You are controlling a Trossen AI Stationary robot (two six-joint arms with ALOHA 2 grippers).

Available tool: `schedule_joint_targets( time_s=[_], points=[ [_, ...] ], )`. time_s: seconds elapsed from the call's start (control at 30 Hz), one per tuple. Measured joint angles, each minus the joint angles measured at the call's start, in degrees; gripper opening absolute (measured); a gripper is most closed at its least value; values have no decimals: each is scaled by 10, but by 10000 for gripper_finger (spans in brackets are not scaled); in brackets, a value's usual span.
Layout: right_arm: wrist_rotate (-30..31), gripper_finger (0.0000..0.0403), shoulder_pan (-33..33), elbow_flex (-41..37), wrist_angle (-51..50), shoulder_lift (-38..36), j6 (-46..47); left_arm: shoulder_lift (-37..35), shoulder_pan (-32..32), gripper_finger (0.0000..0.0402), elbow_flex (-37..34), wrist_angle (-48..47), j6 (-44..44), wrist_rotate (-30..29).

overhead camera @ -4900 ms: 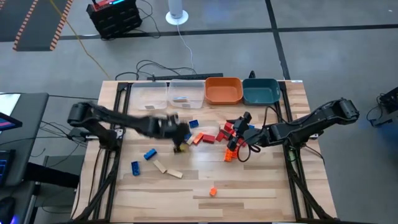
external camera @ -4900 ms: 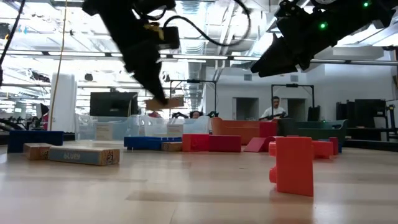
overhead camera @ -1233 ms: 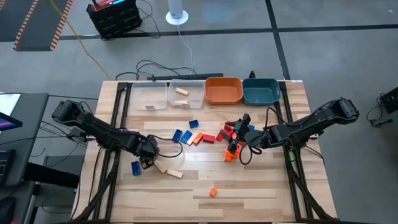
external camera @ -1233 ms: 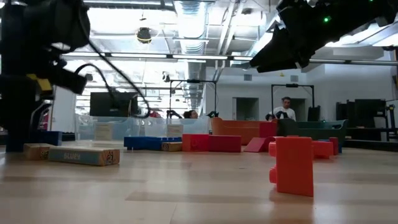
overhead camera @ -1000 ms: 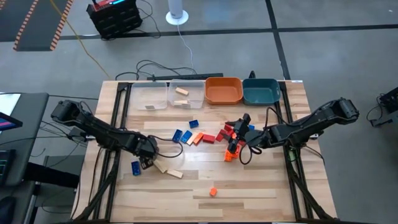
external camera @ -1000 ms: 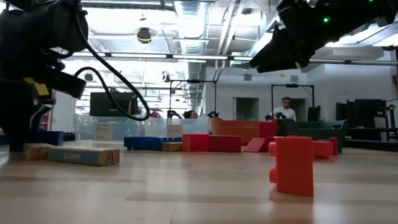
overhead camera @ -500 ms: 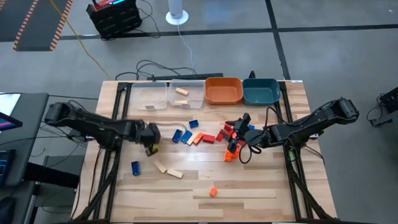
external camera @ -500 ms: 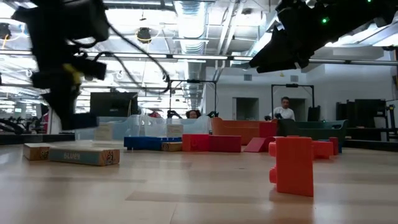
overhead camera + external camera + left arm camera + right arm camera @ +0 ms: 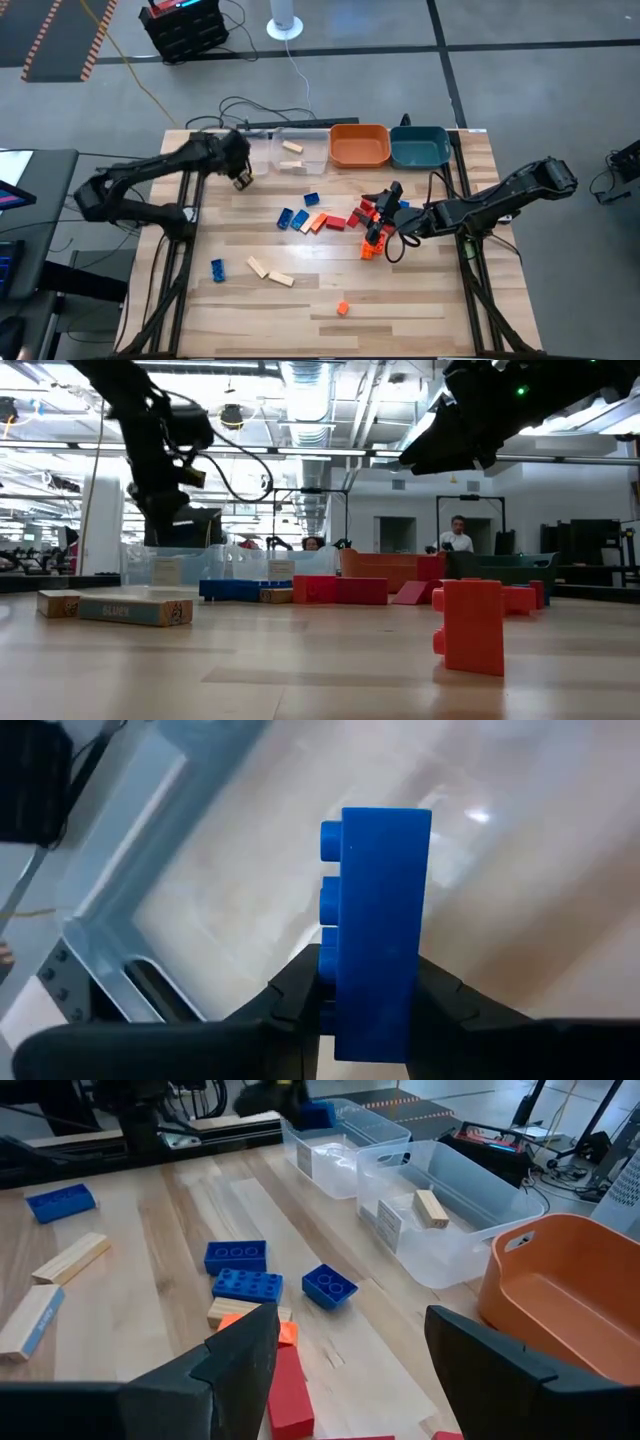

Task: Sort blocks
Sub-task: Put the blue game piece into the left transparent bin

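Note:
My left gripper (image 9: 241, 177) hangs over the near edge of the left clear bin (image 9: 225, 152), shut on a blue block (image 9: 376, 920). My right gripper (image 9: 380, 218) hovers open above a cluster of red blocks (image 9: 364, 211) and an orange block (image 9: 372, 248) and touches nothing. More blocks lie flat on the table: blue ones (image 9: 292, 218) (image 9: 311, 199) (image 9: 217, 268), three tan ones (image 9: 270, 273), and orange and red ones (image 9: 328, 222). The right wrist view shows the blue blocks (image 9: 240, 1270) and the tan blocks (image 9: 68, 1258). My left gripper pinches the blue block between its two fingers (image 9: 300, 982), one on the studded face and one on the opposite face, at the block's end nearest the wrist (image 9: 372, 1015). The block is lifted clear, and its free end (image 9: 385, 830) points away from the gripper.
Four bins stand in a row along the far edge: two clear ones, the second (image 9: 300, 150) holding tan blocks, then an orange one (image 9: 359, 146) and a teal one (image 9: 420, 146). A small orange block (image 9: 342, 309) lies alone near the near edge. People show in the room beyond.
My left gripper has risen from the table near the tan blocks with the blue block in its fingers. It has carried the block, lifted clear, toward the far edge to the left clear bin. The right arm has kept still.

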Motion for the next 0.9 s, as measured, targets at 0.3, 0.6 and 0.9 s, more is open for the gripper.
schedule_joint_targets(
  time_s=[0.3,0.6,0.9],
  points=[
    [0,282,0,0,-1,0,-3,106,91,106,22,34,37,26],
    [0,282,0,0,-3,0,-5,79,77,159,47,13,46,29],
    [0,282,0,0,-16,0,-5,-64,-58,161,50,-144,-16,122]
  ],
)
